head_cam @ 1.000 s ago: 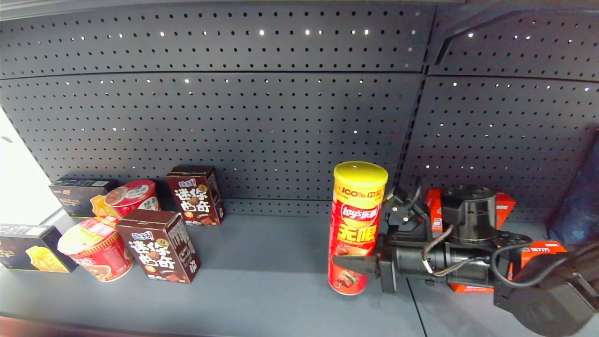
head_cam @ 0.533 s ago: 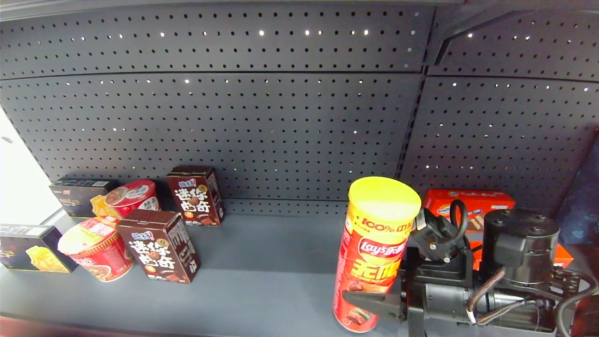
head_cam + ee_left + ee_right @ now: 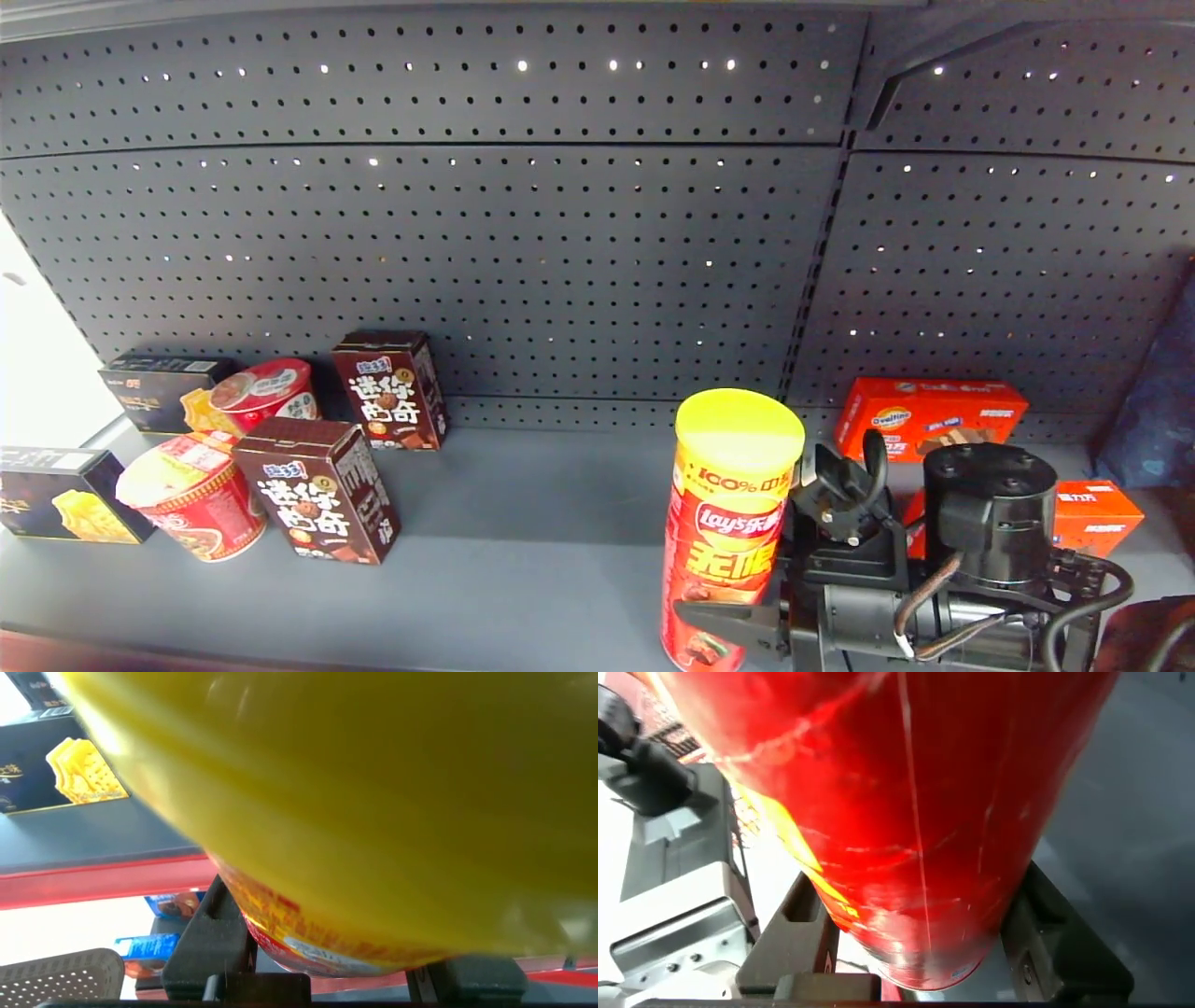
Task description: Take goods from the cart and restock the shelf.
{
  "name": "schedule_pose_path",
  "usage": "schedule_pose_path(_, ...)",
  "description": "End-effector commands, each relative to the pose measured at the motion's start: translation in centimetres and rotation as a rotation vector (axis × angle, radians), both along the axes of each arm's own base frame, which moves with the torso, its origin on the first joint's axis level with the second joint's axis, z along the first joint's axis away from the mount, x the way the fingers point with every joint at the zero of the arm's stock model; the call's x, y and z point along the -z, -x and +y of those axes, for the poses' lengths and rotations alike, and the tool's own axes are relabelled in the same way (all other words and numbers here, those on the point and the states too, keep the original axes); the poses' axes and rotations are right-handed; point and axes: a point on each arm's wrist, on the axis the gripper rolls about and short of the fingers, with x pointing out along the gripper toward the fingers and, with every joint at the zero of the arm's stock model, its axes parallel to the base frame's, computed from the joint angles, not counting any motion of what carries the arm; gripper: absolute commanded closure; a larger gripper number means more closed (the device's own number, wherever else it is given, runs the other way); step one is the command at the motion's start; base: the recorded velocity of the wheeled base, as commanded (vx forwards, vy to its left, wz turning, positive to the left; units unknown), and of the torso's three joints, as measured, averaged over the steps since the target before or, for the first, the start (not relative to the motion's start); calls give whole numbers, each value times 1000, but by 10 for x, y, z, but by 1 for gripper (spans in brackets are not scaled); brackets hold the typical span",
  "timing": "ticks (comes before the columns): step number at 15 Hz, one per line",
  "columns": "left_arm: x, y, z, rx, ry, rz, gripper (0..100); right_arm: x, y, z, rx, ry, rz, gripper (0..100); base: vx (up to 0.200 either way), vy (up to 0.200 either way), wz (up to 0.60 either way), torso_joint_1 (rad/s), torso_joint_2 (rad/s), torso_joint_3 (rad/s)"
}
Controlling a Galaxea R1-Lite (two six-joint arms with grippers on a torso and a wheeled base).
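Two tools have cans in them just now. The right tool (image 3: 724,621) is closed round the lower part of a tall red can (image 3: 733,523) of crisps with a yellow lid. One finger shows in front of the can and the other is hidden behind it. The can stands upright over the front part of the shelf (image 3: 523,560), though I cannot tell whether its bottom is down on the shelf or just above it.

Just behind that tool and to its right lie two orange boxes (image 3: 929,415), near the pegboard back (image 3: 560,261). Well off to its left sit goods already on the shelf: two brown boxes (image 3: 317,499), two noodle cups (image 3: 191,504) and two black boxes (image 3: 56,495).

The left tool (image 3: 341,966) has its fingers either side of a yellow-topped can (image 3: 355,793), apparently gripping it, out in front of the shelf's red edge.

By my reckoning the job is midway. The red can needs setting down and letting go, and then the second can follows.
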Motion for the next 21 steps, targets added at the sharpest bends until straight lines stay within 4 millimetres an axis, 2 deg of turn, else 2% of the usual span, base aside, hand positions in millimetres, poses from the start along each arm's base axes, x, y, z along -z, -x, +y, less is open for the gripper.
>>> schedule_pose_path(1,0,0,0,0,0,2,100,14,-7,3,7,32,41,100,0,0,0,0,0,0)
schedule_pose_path(8,3,-1,0,0,-1,13,100,25,-27,8,33,27,37,100,0,0,0,0,0,0)
schedule_pose_path(15,4,-1,0,-2,0,18,100,31,-28,10,28,34,45,100,0,0,0,0,0,0)
schedule_pose_path(16,4,-1,0,-2,0,19,100,31,-27,10,26,35,46,0,0,0,0,0,0,0)
schedule_pose_path(21,4,-1,0,-2,0,16,100,29,-18,5,32,42,48,0,0,0,0,0,0,0)
